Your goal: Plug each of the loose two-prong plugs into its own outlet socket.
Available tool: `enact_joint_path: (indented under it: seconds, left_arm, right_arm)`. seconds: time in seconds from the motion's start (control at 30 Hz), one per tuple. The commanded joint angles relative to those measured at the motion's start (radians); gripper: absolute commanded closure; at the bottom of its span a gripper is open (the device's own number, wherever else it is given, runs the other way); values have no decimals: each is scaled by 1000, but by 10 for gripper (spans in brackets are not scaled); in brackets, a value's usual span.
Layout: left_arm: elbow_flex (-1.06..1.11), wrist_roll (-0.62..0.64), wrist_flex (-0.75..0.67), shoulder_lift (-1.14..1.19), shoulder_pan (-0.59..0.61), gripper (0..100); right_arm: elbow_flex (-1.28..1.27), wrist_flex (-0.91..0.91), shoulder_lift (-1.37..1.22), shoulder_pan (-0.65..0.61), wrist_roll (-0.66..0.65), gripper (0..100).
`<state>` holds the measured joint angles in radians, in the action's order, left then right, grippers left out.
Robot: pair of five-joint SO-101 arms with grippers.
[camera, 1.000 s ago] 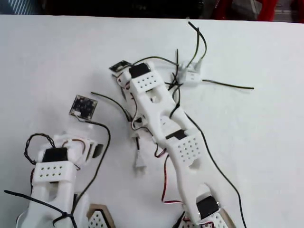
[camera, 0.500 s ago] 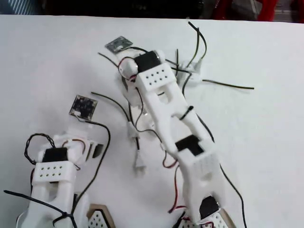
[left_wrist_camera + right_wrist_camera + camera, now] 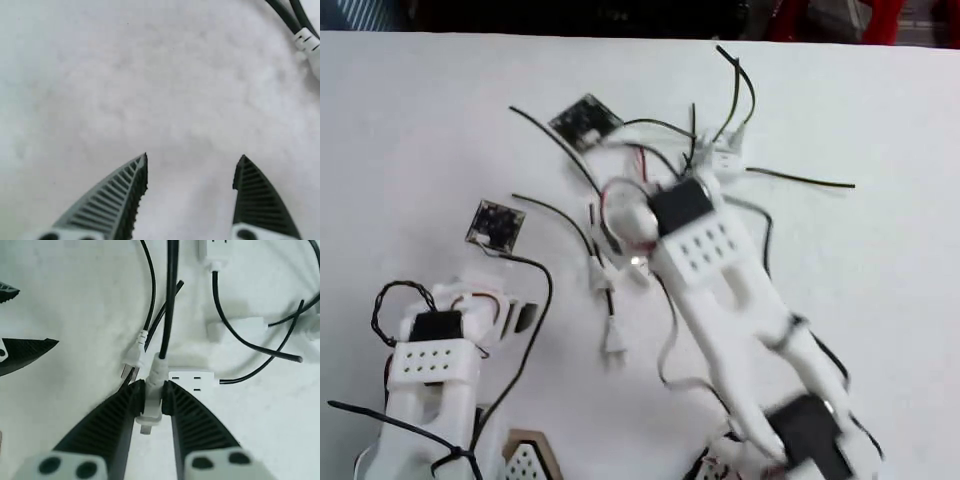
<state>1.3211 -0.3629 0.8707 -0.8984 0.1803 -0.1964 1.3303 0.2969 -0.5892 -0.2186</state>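
While your right gripper has its jaws clamped on one plug at lower centre, just beside a socket, nothing looks plugged in yet. Two other plugs lie loose, and the left gripper has its jaws apart.

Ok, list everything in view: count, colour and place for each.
table: one, white, under everything
held plug: one, white, clamped in the right gripper
loose plugs: two, white, one lying beside the held plug, one nearer the arms
near socket: one, white, next to the held plug
far sockets: at least two, white, farther off
cords: several, black, criss-crossing the table
left gripper: one, dark fingers, open over bare table
right gripper: one, dark fingers, shut on the held plug
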Motion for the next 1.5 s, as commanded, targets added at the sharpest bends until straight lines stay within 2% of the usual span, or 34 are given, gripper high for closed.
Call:
enact_joint_path:
  seconds: [0.0, 0.13, 0.27, 0.43, 0.57, 0.7, 0.87, 0.93, 1.07, 1.2, 1.47]
  left_arm:
    - [-5, -3, -21, -25, 4, 721]
    - [-5, -3, -21, -25, 4, 721]
    - [-5, -3, -20, -25, 4, 721]
    - [-5, -3, -20, -25, 4, 721]
    - [-5, -3, -20, -25, 4, 721]
    - [-9, -3, -21, -27, 5, 718]
    - [-52, 8, -98, -28, 5, 718]
    - [-94, 12, -127, -28, 4, 718]
    - [-164, 147, -227, -28, -2, 717]
    - [-184, 242, -330, -28, -79, 716]
    - [-213, 247, -354, -28, -255, 716]
  right_arm:
    - [-338, -298, 257, 15, -5, 982]
    - [-652, -570, 446, 16, -6, 982]
    - [-876, -765, 552, 18, -8, 982]
    - [-1059, -1006, 564, 68, -8, 982]
    - [-1132, -1109, 564, 107, -8, 982]
    - [-1145, -1119, 573, 94, 2, 982]
    - [-1143, -1152, 575, -4, 6, 981]
    - [-1143, -1162, 590, -35, 60, 981]
    - [-1143, -1135, 680, -65, 123, 981]
    - [-1145, -1049, 809, -96, 161, 981]
    - [-1151, -840, 1043, -143, 178, 981]
